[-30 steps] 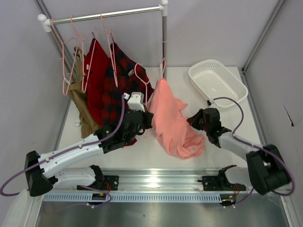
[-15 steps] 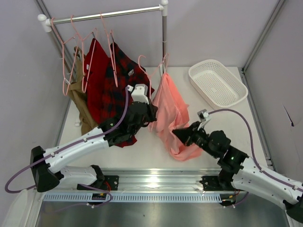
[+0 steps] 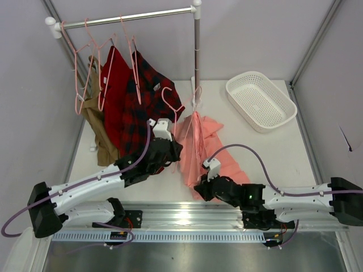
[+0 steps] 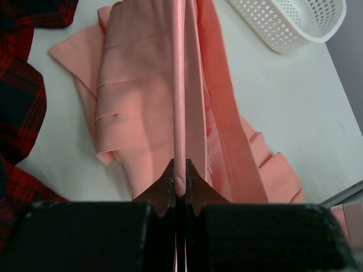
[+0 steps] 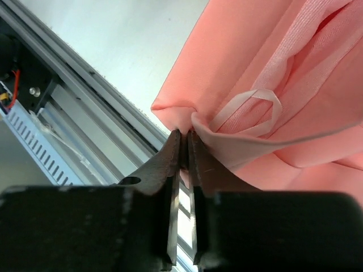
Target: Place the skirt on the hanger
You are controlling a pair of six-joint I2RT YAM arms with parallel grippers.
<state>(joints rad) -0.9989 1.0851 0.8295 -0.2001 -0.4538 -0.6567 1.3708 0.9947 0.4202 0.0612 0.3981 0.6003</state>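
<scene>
Two arms reach toward the skirt (image 3: 211, 148) in the top view. It sits on the table (image 3: 283, 147) just in front of the right post of the white rail (image 3: 125, 17), partly lifted and partly spread flat. The hanger (image 3: 172, 97) stands up through the cloth, its hook below the rail and not on it. The left gripper (image 3: 173, 152) is at the skirt's left side, and the right gripper (image 3: 198, 190) is at the hem farthest from the rail. A plaid shirt (image 3: 144, 90) and a red garment (image 3: 113, 76) hang from the rail, and a white basket (image 3: 261, 101) lies to the right of it.

From the left wrist, the left gripper (image 4: 180, 171) is closed tight on the thin pink wire of the hanger (image 4: 179, 85), which runs straight over the skirt (image 4: 136, 85).

From the right wrist, the right gripper (image 5: 185, 135) is pinched together on a folded edge of the skirt (image 5: 255, 51), beside a small pale ribbon loop (image 5: 249, 107).
</scene>
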